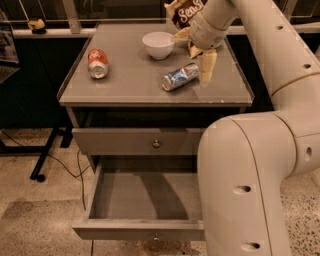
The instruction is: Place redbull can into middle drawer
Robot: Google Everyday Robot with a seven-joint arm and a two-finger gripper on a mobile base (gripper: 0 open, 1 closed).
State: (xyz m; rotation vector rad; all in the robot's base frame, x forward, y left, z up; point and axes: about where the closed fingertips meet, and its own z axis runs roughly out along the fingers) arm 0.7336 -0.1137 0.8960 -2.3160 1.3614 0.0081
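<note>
The redbull can [180,77] lies on its side on the grey cabinet top [130,85], right of centre. My gripper [196,56] hangs just above and to the right of the can, with its jaws spread and nothing between them. One cream finger [207,66] points down right beside the can's right end. The middle drawer [140,230] is pulled out below and its inside shows nothing in it. My arm's big cream body covers the drawer's right part.
An orange-red can [98,63] lies at the top's left. A white bowl [158,44] and a chip bag [185,12] stand at the back, close to the gripper. The upper drawer [137,142] is shut. A dark stand's leg [42,160] is on the floor at left.
</note>
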